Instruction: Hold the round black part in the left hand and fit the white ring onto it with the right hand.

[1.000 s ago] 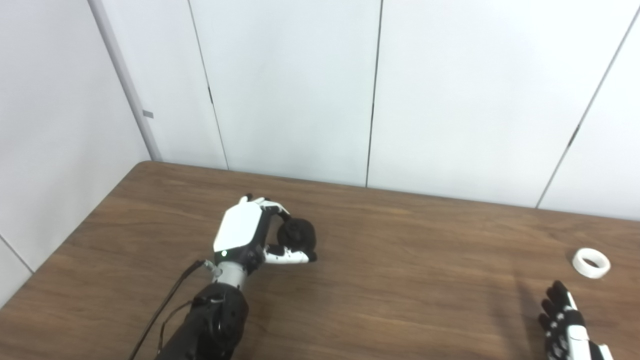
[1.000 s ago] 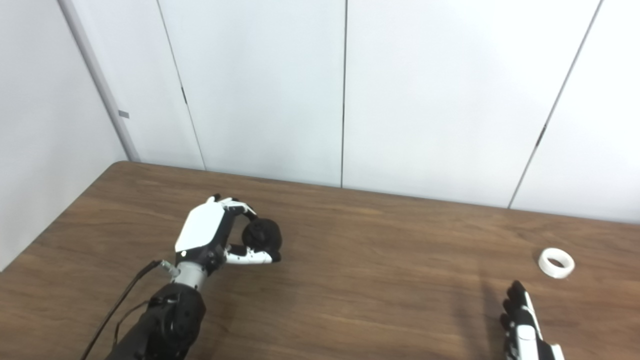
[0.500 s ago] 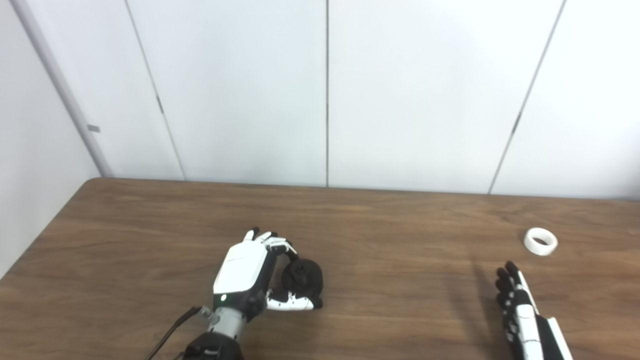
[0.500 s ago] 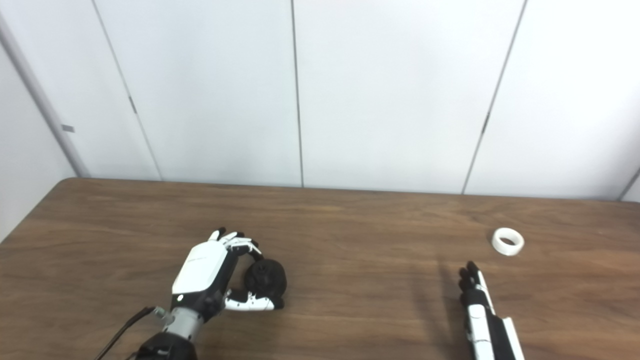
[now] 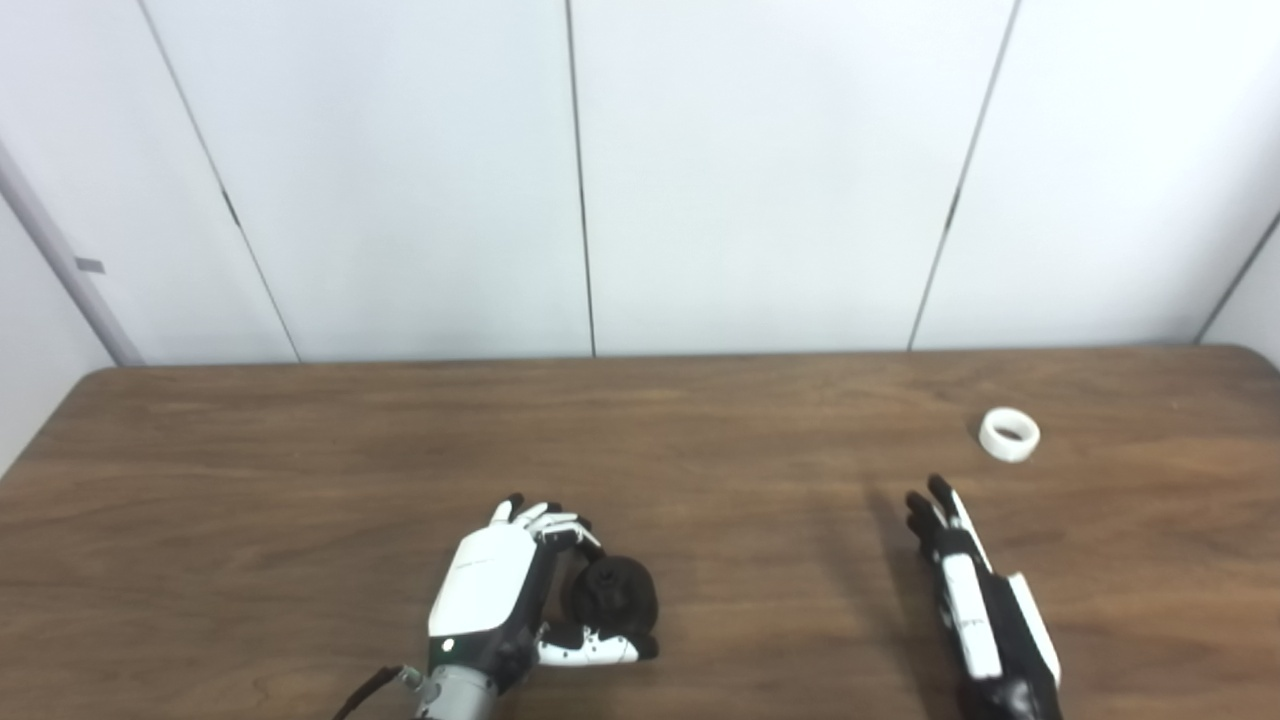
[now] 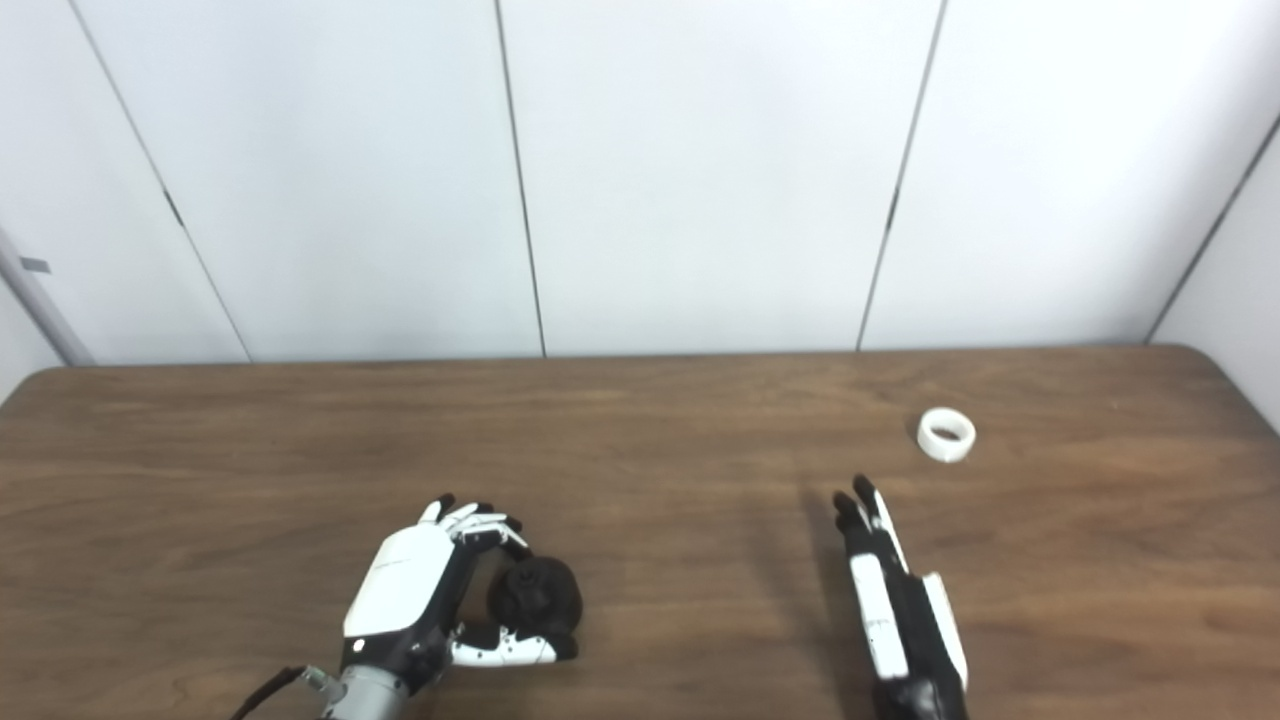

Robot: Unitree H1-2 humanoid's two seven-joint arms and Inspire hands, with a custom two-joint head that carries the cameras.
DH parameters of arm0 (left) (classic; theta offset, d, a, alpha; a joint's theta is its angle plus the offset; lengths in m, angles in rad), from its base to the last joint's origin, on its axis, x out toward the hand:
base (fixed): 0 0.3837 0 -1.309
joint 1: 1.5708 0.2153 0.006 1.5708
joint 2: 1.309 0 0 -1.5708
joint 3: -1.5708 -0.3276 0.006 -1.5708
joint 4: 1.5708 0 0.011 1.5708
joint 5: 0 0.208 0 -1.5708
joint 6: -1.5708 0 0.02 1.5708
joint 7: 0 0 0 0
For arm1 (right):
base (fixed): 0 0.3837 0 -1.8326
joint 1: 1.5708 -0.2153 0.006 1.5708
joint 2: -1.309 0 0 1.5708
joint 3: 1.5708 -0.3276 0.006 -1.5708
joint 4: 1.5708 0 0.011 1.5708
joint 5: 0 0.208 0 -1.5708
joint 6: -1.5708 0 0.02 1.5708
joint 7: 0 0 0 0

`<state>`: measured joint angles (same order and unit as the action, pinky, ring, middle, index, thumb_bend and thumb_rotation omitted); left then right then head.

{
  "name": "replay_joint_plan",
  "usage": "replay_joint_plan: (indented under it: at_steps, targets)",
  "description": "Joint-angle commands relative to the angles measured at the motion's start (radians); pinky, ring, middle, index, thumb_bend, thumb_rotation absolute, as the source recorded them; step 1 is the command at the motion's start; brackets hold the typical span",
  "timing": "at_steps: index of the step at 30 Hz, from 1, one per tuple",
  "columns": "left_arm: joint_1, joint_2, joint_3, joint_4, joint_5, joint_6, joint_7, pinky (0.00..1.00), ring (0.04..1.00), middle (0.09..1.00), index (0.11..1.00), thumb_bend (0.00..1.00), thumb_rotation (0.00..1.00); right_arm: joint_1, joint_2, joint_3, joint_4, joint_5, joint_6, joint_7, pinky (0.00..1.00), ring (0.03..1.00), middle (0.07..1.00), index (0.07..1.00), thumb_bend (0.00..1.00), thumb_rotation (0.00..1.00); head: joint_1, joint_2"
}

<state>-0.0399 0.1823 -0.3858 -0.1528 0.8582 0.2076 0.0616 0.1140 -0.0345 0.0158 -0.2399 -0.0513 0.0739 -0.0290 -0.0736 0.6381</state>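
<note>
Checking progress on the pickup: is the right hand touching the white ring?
Apart. The left eye view shows bare table between the right hand and the white ring.

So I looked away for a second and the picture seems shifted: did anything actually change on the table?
Mostly the camera swung right. The right hand, open, has stayed about where it was over the table near the white ring, not touching it yet. The left hand stays closed on the black part, and the ring lies where it was.
</note>
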Motion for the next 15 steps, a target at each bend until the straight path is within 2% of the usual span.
replay_joint_plan:
  at_steps: [1, 15]
  targets:
    - [-0.008, -0.008, -0.008, -0.011, 0.016, -0.035, 0.019, 1.00, 0.888, 0.786, 0.483, 0.52, 0.06, -0.011, 0.010, 0.010, -0.039, -0.004, 0.000, 0.006, 0.99, 0.952, 0.939, 0.978, 0.55, 1.00, -0.004, 0.006]
    - [0.031, -0.036, -0.049, 0.054, 0.083, -0.065, 0.050, 1.00, 0.889, 0.786, 0.484, 0.52, 0.05, -0.025, -0.005, -0.008, -0.081, 0.002, 0.049, 0.008, 1.00, 0.947, 0.939, 0.971, 0.57, 1.00, -0.011, 0.035]
